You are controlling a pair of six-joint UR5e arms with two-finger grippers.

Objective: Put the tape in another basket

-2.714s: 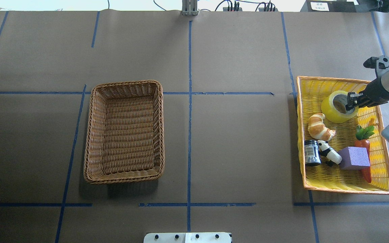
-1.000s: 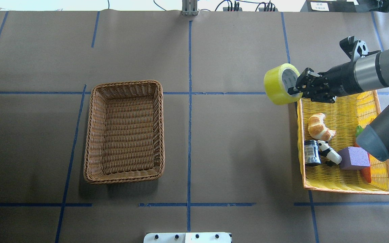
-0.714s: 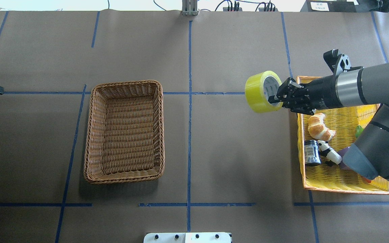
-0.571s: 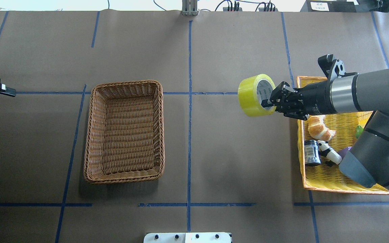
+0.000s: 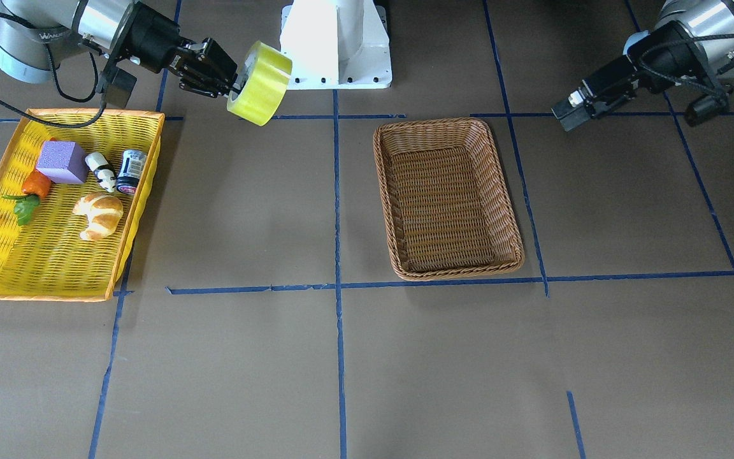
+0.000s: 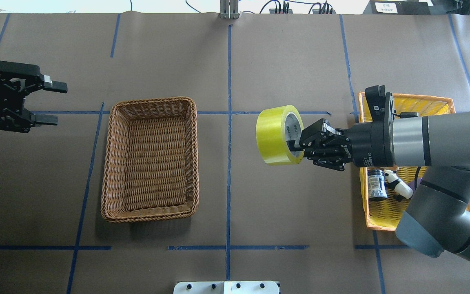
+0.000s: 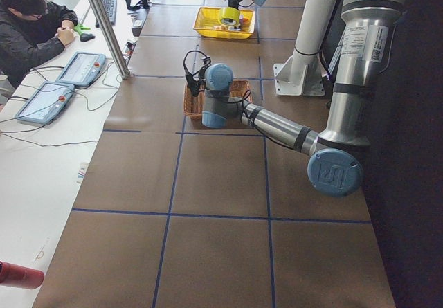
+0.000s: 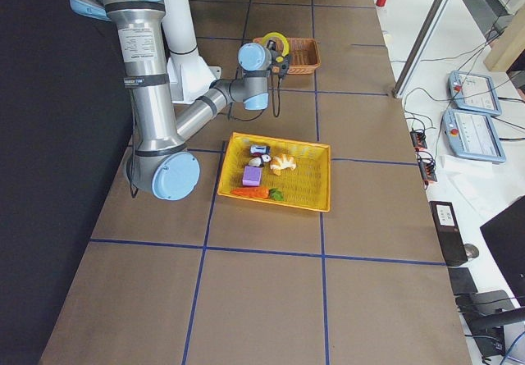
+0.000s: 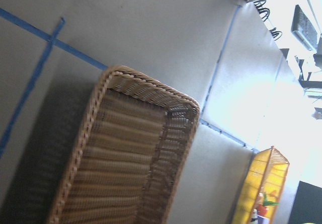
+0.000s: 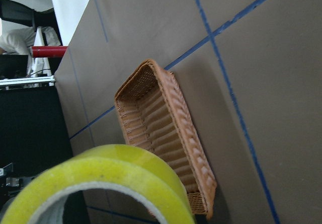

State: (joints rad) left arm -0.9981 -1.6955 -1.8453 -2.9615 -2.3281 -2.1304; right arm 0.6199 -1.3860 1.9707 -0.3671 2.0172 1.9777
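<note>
The yellow-green tape roll (image 6: 273,134) hangs in the air over the table's middle, right of the centre line and between the two baskets. My right gripper (image 6: 299,143) is shut on its wall, one finger inside the grey-white core. The tape also shows in the front view (image 5: 259,84) and fills the bottom of the right wrist view (image 10: 105,183). The brown wicker basket (image 6: 153,100) stands empty to the left, also seen in the front view (image 5: 431,122) and the left wrist view (image 9: 151,85). My left gripper (image 6: 57,103) is open and empty, left of that basket.
The yellow tray-like basket (image 5: 86,115) at the robot's right holds a croissant (image 5: 98,215), a purple block (image 5: 61,161), a panda figure (image 5: 103,171), a dark jar (image 5: 130,171) and a carrot (image 5: 32,188). My right arm covers much of it from overhead.
My right gripper lifted the tape out of the yellow tray and carried it left towards the table's middle. My left arm came in from the left edge towards the wicker basket.
</note>
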